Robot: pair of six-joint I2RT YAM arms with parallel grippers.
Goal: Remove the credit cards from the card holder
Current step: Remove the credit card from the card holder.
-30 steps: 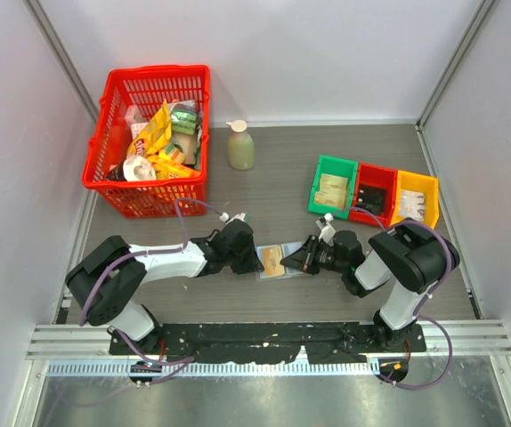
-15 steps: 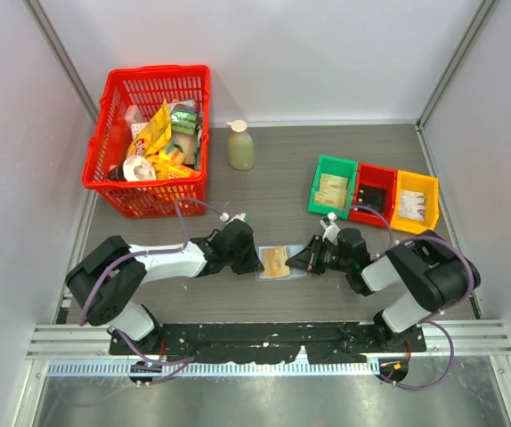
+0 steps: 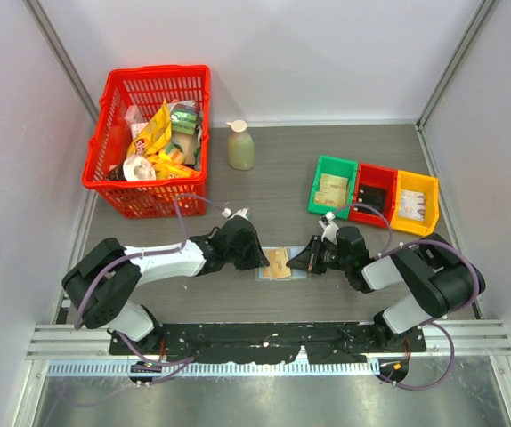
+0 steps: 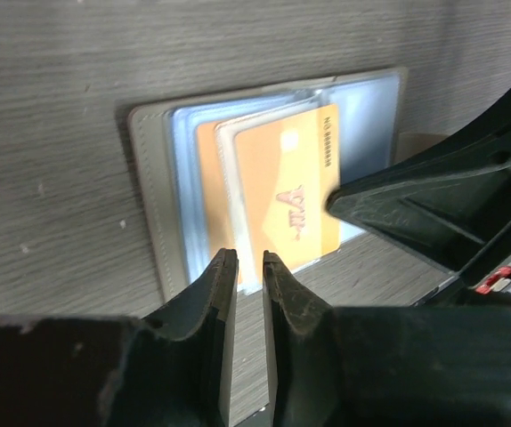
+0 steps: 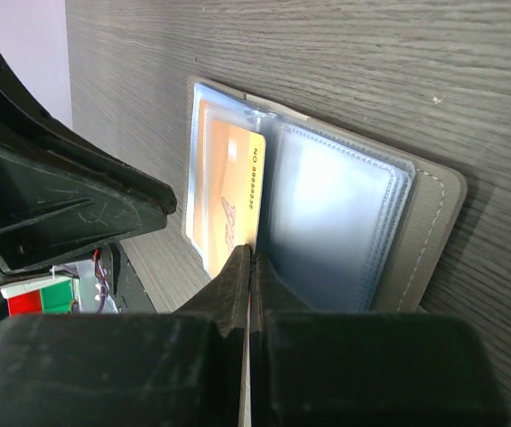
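Table: dark grey wood-grain table (image 3: 273, 191), white walls all round.
Card holder: the card holder (image 3: 284, 274) lies flat and wide open near the front middle, right between the two grippers. Its long axis runs left-right in the top view, with the grey-olive cover facing down.
Credit cards: the credit cards (image 4: 287, 200) sit fanned on the panel nearer the left arm, a yellow-orange one on top. Their long sides run along the fold, so crosswise to the holder.
Left gripper: the left gripper (image 4: 245, 265) has its fingers drawn nearly together with just a thin slit. Nothing visibly pinched, tips at the holder's edge.
Right gripper: the right gripper (image 5: 248, 262) is squeezed fully closed, tip touching down by the fold at the top card's edge.
Background stuff: a red basket (image 3: 153, 69) of snack packets far left, a bottle (image 3: 240, 147), and three small bins (image 3: 378, 167) far right.
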